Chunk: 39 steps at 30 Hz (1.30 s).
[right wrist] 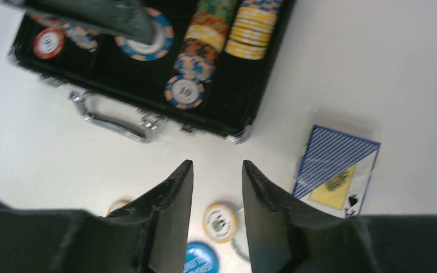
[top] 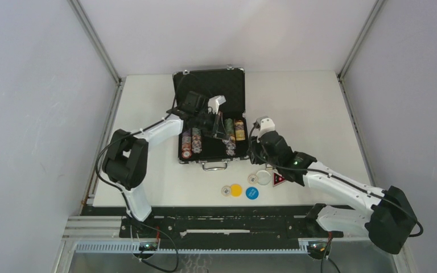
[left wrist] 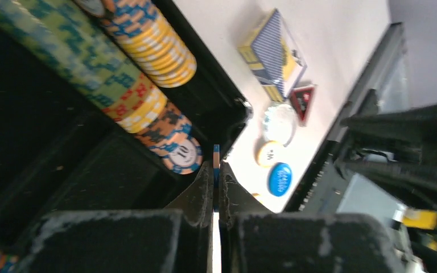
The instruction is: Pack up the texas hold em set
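- Top external view: black briefcase (top: 227,85) lies open at the middle of the white table (top: 318,114). Its lid leans back toward the far side and its metal handle (top: 215,165) faces the arms.
- Chip stacks (top: 191,142): multicoloured rows lie on their sides in the tray's slots, one group at the left and another at the right.
- Left pincer (left wrist: 216,170): it is over the tray's interior, jaws drawn almost together on a single chip (left wrist: 216,154). The chip is held edge-on, with a blue and orange rim showing between the fingertips.
- Right pincer (right wrist: 213,170): jaws are parted with nothing between them. It hovers above the table, just in front of the briefcase's front right corner.
- Card deck (right wrist: 336,165): a blue-backed box lies flat on the table to the right of the briefcase, apart from it.
- Yellow button (top: 236,190) and blue button (top: 252,193): they lie side by side on the table in front of the handle, near each other.
- Pale disc (top: 226,190): it touches the yellow button's left side; its markings are too small to read.
- White button (top: 263,177): it lies on the table between the blue button and the briefcase.
- Triangle token (top: 278,180): red and black, it sits just right of the white button, at the edge of the right arm.
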{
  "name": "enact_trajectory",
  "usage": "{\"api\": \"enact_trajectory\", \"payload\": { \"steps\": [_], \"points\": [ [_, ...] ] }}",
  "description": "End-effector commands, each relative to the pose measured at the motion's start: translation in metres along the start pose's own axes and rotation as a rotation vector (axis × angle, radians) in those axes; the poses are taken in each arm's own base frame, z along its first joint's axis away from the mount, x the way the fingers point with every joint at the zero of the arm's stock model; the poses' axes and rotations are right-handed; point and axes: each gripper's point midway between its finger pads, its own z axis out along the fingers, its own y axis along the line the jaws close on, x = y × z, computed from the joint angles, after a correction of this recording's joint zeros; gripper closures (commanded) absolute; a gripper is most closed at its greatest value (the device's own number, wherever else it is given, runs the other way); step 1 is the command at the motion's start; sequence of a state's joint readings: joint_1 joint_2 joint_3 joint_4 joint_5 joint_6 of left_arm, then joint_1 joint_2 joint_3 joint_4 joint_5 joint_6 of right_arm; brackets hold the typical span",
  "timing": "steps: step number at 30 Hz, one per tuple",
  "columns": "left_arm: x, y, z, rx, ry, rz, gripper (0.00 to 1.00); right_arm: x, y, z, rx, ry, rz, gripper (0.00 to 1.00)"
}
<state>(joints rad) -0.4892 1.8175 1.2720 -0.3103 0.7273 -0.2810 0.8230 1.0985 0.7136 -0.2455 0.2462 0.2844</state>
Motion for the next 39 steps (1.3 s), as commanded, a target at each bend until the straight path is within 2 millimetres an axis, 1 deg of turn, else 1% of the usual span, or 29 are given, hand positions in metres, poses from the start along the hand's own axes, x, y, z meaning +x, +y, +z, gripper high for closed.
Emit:
{"api": "enact_trajectory", "payload": {
  "steps": [1,2,4,5,7,8,9,12,14,16,19,22,24,27,31,32,34,39],
  "points": [
    [-0.030,0.008,-0.025,-0.191,-0.145,0.229,1.00,-0.019,-0.003,0.020,-0.065,-0.038,0.050,0.60],
    [-0.036,0.014,-0.032,-0.246,-0.180,0.253,1.00,-0.023,-0.004,0.025,-0.067,-0.036,0.057,0.64],
    [-0.049,0.018,-0.044,-0.312,-0.252,0.312,0.99,-0.032,-0.002,0.035,-0.070,-0.027,0.049,0.71],
    [-0.054,0.019,-0.048,-0.332,-0.286,0.344,0.98,-0.035,0.000,0.040,-0.069,-0.022,0.039,0.77],
    [-0.062,0.014,-0.056,-0.336,-0.345,0.432,0.97,-0.039,0.007,0.052,-0.086,0.004,0.029,0.93],
    [-0.064,0.010,-0.056,-0.320,-0.361,0.483,0.97,-0.041,0.010,0.057,-0.098,0.013,0.029,0.99],
    [-0.064,0.006,-0.056,-0.299,-0.365,0.535,0.97,-0.042,0.012,0.061,-0.104,0.020,0.034,1.00],
    [-0.062,0.004,-0.047,-0.268,-0.324,0.636,0.98,-0.044,0.017,0.068,-0.124,0.015,0.052,1.00],
    [-0.062,0.008,-0.042,-0.273,-0.292,0.656,0.98,-0.045,0.021,0.072,-0.154,0.013,0.050,1.00],
    [-0.065,0.010,-0.040,-0.279,-0.287,0.658,0.99,-0.041,0.027,0.078,-0.195,0.045,0.044,1.00],
    [-0.072,0.008,-0.042,-0.282,-0.299,0.674,1.00,-0.030,0.031,0.091,-0.212,0.109,0.045,1.00],
    [-0.076,0.007,-0.049,-0.291,-0.313,0.686,1.00,-0.027,0.038,0.098,-0.242,0.126,0.050,1.00],
    [-0.075,0.009,-0.052,-0.297,-0.307,0.689,1.00,-0.025,0.039,0.105,-0.245,0.137,0.052,1.00],
    [-0.072,0.014,-0.055,-0.308,-0.300,0.687,1.00,-0.015,0.039,0.114,-0.234,0.189,0.050,1.00],
    [-0.069,0.017,-0.058,-0.321,-0.305,0.686,1.00,-0.002,0.043,0.116,-0.261,0.249,0.044,1.00],
    [-0.072,0.021,-0.062,-0.330,-0.312,0.677,1.00,0.001,0.043,0.115,-0.262,0.262,0.039,1.00],
    [-0.074,0.026,-0.068,-0.334,-0.322,0.664,1.00,0.008,0.042,0.114,-0.255,0.310,0.028,1.00],
    [-0.076,0.026,-0.074,-0.315,-0.345,0.655,1.00,0.022,0.035,0.114,-0.223,0.417,-0.001,1.00]
  ]
}}
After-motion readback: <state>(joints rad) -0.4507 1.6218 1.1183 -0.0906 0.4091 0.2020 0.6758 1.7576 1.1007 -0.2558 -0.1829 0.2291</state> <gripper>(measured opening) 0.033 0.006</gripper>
